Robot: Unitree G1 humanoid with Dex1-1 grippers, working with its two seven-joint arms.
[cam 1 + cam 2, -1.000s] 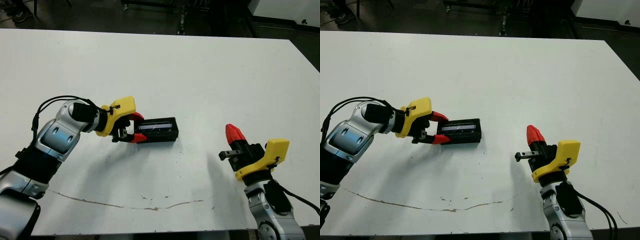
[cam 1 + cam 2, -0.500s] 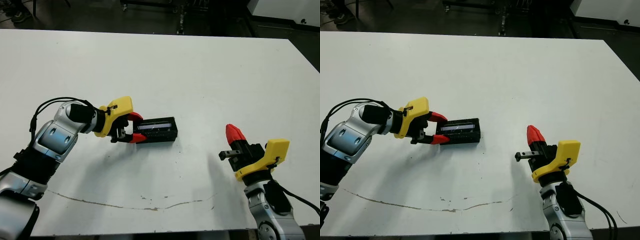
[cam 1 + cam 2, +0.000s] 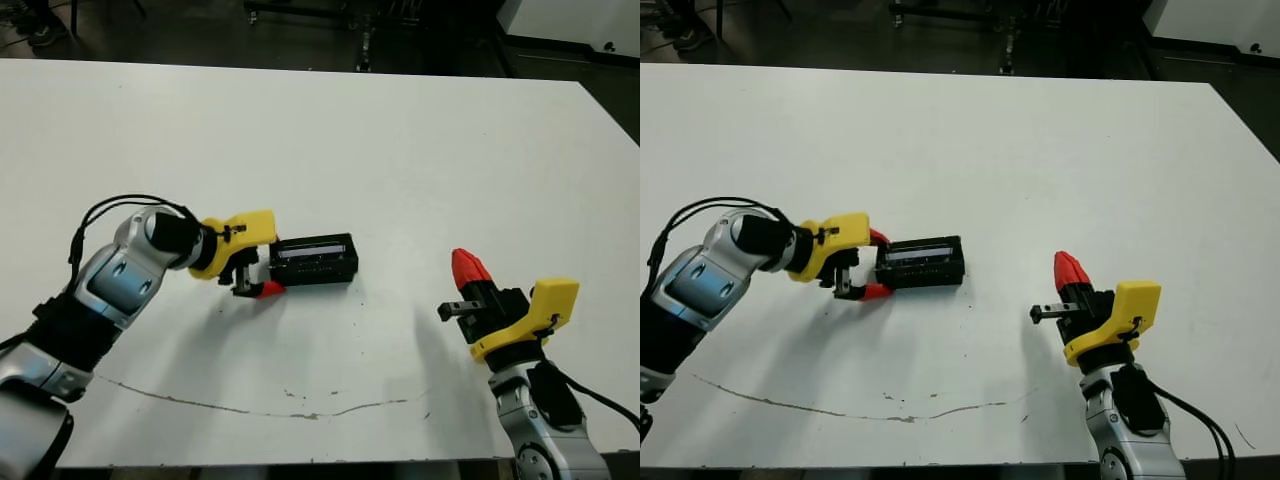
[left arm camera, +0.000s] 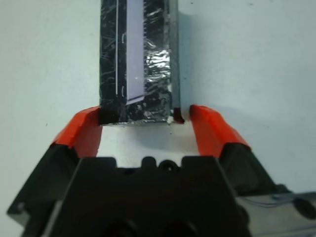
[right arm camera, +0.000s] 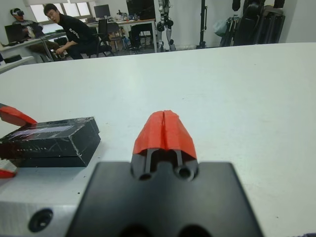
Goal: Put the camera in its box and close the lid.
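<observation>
Closing out the task, judged: the box point(image 3: 314, 260) lies near the middle of the table point(image 3: 400, 140), somewhat toward the near edge and left of centre, with the lid point(image 4: 143, 54) on it but not yet fully down, as one black block; its shiny panel shows a pale strip, and the camera cannot be made out as a separate item, presumably inside. Step in hand, judged: checking the seat of the lid or letting go of the box end. To do it well, keep the box flat on the table, draw straight back along its long axis without dragging a corner, and confirm no lid edge stands proud. Left gripper point(image 4: 145, 129): fingers spread wide, wider than the box, one red tip at either corner of the near short end, touching or just beside it; not clamped on it. Right gripper point(image 5: 164, 129): red tips pressed together, holding nothing, hanging near the near right corner, well apart from the box.
</observation>
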